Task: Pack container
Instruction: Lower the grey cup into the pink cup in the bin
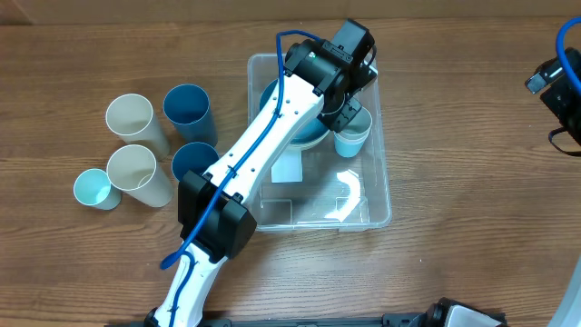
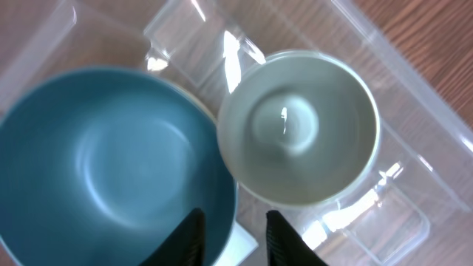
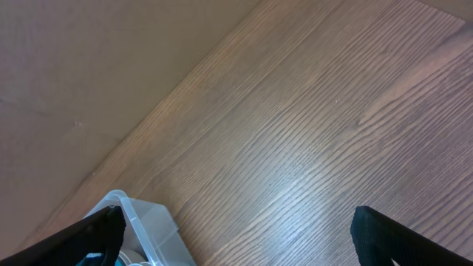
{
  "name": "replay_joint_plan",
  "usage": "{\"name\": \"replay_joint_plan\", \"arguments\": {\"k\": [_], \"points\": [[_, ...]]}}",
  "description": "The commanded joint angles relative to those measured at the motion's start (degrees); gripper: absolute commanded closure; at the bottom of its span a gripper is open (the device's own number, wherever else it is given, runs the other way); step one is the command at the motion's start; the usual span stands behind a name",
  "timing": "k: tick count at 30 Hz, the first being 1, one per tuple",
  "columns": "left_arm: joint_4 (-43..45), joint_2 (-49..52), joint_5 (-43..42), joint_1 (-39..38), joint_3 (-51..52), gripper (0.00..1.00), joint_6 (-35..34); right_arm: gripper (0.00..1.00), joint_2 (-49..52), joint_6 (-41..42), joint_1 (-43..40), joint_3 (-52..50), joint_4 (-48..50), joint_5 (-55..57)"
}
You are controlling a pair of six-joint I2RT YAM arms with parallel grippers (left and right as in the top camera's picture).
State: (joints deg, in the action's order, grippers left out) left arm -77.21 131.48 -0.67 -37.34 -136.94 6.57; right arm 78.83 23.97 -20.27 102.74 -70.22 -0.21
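**Overhead: left gripper (image 2: 235, 238) above the container (image 1: 363, 204)**

The container lies on the table (image 1: 454, 272). At its far end the left gripper hovers released, fingers above the blue bowl (image 2: 103, 170) rim beside a pale cup (image 2: 299, 125), likely to fetch another cup. Five cups (image 1: 136, 118) wait left of it. The right gripper (image 3: 236, 222) hangs open at its right.

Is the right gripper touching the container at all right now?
Apart. The overhead view shows bare table between the container and the right arm at the frame's right edge; the right gripper hangs open over wood.

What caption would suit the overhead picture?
Left gripper hovers over a blue bowl and pale cup in the clear container.
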Motion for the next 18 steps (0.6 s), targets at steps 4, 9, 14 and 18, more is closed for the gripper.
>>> {"name": "replay_joint_plan", "arguments": {"k": [4,9,14,18], "points": [[-8.74,-17.2,19.23,3.63,-0.96,0.49,-13.46,0.0,0.13,0.07,-0.22,0.24,0.2,-0.33],[-17.55,-29.83,18.69,19.69,-0.96,0.45,-27.36,0.0,0.13,0.07,-0.22,0.24,0.2,-0.33],[-19.61,-34.56,7.43,44.02,0.09,0.41,-27.26,0.0,0.13,0.07,-0.22,0.24,0.2,-0.33],[-19.61,-34.51,5.86,60.24,5.73,0.4,-26.29,0.0,0.13,0.07,-0.22,0.24,0.2,-0.33]]}}
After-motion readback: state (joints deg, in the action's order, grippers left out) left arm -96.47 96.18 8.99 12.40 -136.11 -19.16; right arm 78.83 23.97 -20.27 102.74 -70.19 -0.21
